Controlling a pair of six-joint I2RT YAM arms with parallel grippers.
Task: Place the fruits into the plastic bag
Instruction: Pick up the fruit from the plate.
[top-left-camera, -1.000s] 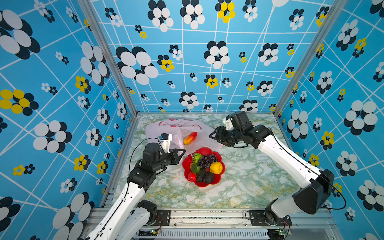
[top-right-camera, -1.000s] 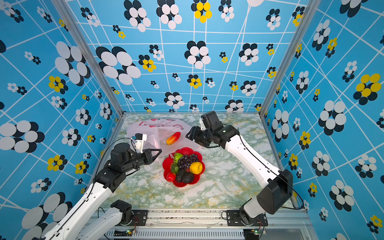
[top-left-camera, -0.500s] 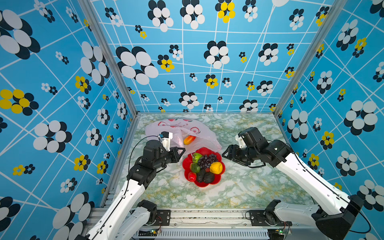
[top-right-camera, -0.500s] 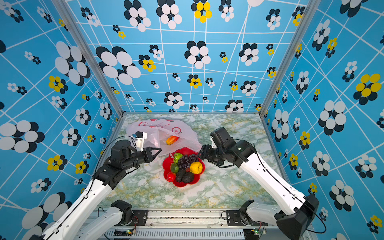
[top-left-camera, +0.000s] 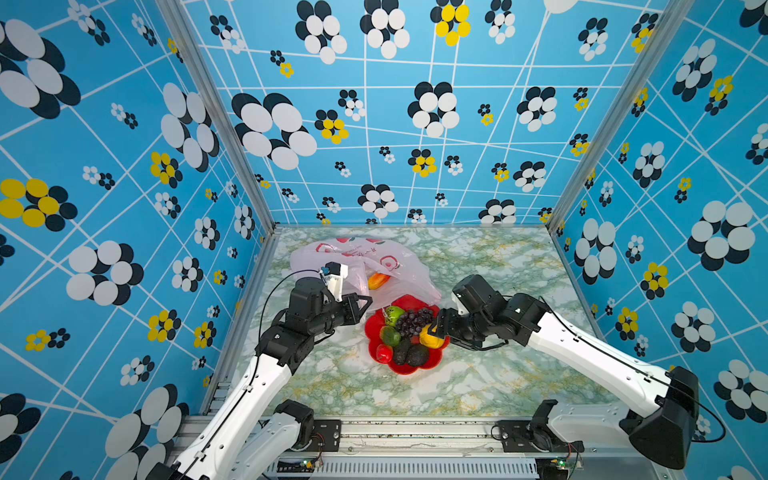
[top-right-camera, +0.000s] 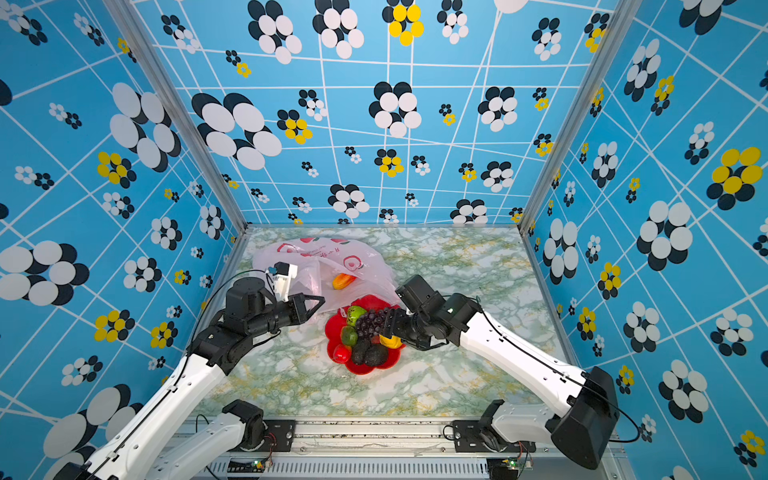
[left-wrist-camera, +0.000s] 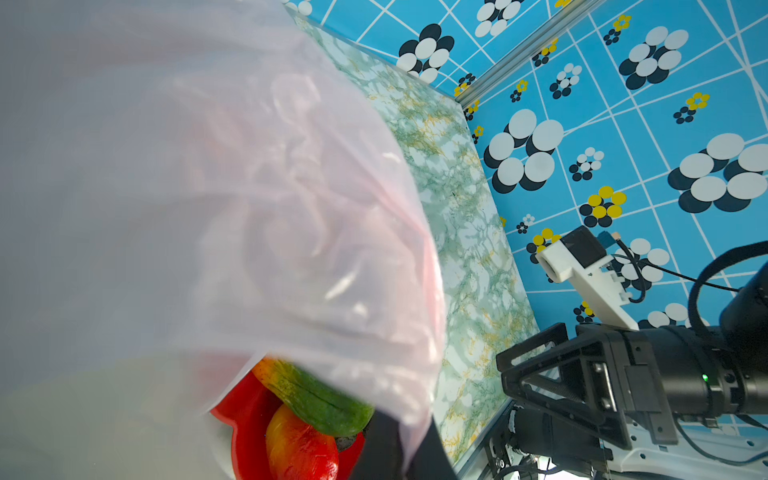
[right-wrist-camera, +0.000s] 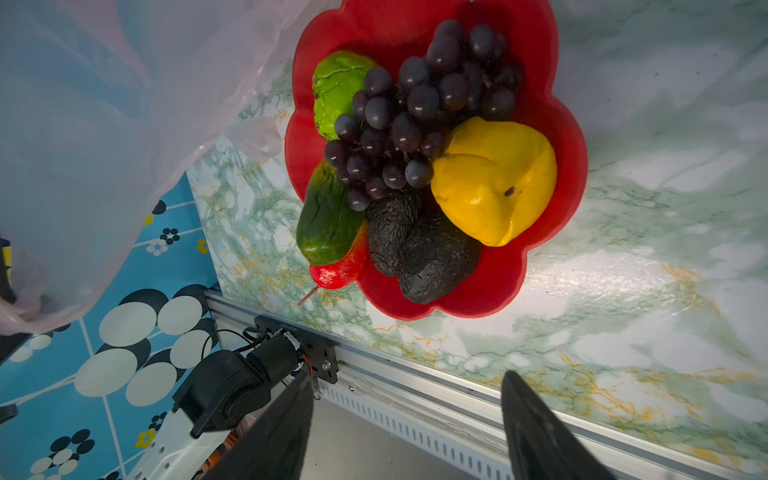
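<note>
The right gripper is hovering, jaws spread, over the red plate, just beside the yellow fruit and grapes. The left gripper is pinching the plastic bag behind the plate, and a mango is lying inside it. The bag's red writing is showing too small to read.

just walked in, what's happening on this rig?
The left gripper is shut on the edge of the bag, holding it up beside the red plate. One orange fruit already lies in the bag. The right gripper, open and empty, hovers over the yellow fruit; the grapes and other fruit sit on the plate.
</note>
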